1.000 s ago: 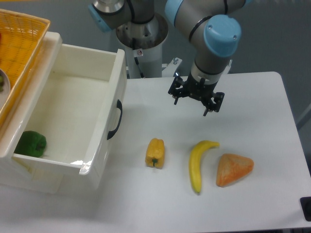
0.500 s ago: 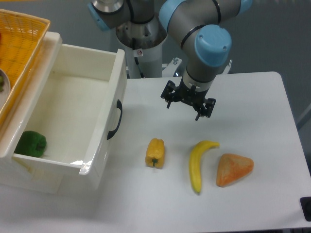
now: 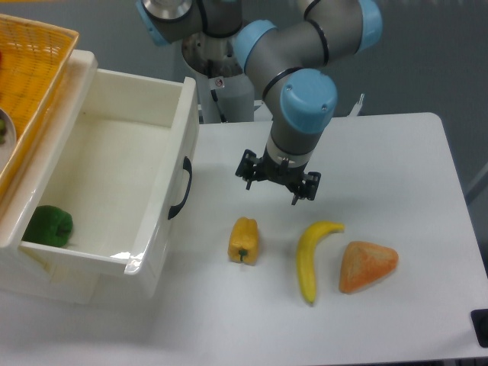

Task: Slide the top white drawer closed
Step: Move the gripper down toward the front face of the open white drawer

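The top white drawer [image 3: 164, 183] is pulled far out over the table, its black arched handle [image 3: 181, 188] facing right. A green pepper [image 3: 49, 226] lies inside at its front left corner. My gripper [image 3: 273, 184] hangs above the table to the right of the handle, roughly a hand's width from it. Its two dark fingers [image 3: 248, 169] point down and stand apart, open, with nothing between them.
A yellow pepper [image 3: 243, 239] lies just below the gripper. A banana [image 3: 311, 256] and an orange wedge [image 3: 367, 266] sit to its right. An orange woven basket [image 3: 29, 84] rests on the cabinet at the upper left. The table's right edge is far off.
The gripper has travelled left and slightly toward the front, closing in on the drawer handle. The drawer and the food items have not moved.
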Robot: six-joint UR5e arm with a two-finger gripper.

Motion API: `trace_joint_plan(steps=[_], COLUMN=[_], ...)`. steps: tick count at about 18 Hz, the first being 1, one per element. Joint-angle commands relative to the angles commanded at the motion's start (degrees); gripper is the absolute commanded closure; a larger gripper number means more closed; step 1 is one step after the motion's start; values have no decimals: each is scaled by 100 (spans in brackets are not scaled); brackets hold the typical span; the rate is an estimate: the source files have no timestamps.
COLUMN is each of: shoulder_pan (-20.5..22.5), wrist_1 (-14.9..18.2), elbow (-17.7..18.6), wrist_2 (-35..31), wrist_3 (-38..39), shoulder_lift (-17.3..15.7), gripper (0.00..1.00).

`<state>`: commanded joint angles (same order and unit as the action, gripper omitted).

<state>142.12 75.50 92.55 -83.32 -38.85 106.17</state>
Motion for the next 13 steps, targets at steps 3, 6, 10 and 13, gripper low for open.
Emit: trace_joint_plan(steps=[3, 6, 10, 13], shoulder_pan=[-61, -105, -193, -255], wrist_1=[-9, -9, -9, -9], elbow=[-9, 0, 0, 26], wrist_2=[35, 44, 44, 44], wrist_3=[211, 194, 202, 194], shoulder_lift=[62, 219, 352, 387], gripper=[0, 0, 0, 0])
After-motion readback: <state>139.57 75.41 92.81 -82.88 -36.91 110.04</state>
